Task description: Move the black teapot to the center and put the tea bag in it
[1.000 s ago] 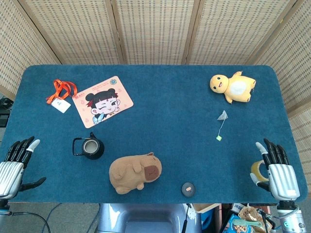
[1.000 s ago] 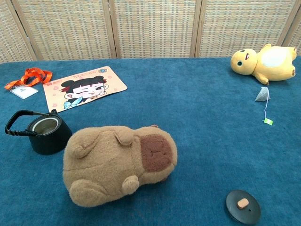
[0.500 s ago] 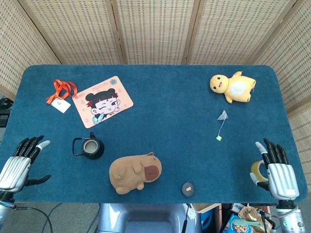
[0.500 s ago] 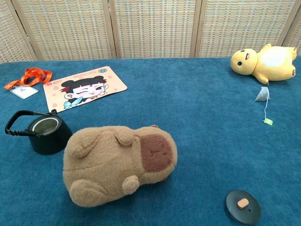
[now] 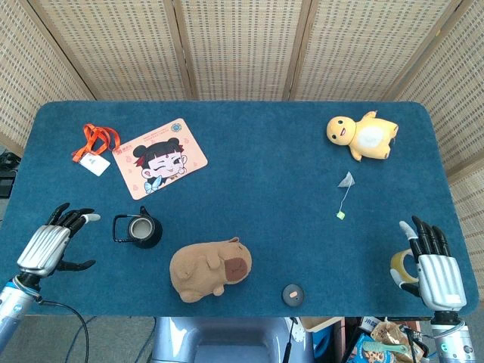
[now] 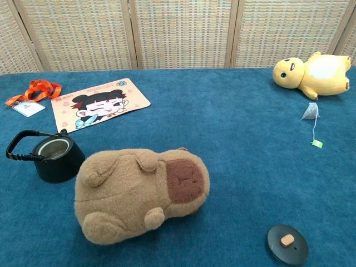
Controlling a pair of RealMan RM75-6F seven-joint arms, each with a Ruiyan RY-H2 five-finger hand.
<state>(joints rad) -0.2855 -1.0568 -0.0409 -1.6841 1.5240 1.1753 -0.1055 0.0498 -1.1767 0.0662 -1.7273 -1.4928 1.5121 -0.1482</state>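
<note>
At the lower frame edge lie a round black teapot lid (image 6: 287,243) and a brown plush capybara (image 6: 142,193). Left of it stands the lidless black cast-iron teapot (image 5: 141,229), with the left hand (image 5: 54,243) near it, fingers spread and empty. Bare blue cloth fills the table (image 5: 257,174) centre. At upper right, the white pyramid tea bag (image 5: 346,181) lies below a yellow plush dinosaur (image 5: 362,134). Only the head view shows the hands; the right hand (image 5: 431,265) rests wide at the lower right edge.

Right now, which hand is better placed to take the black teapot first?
The left hand, probably. It is open just beside the teapot, on the handle side. The right hand is far across the table, nearer the tea bag.
</note>
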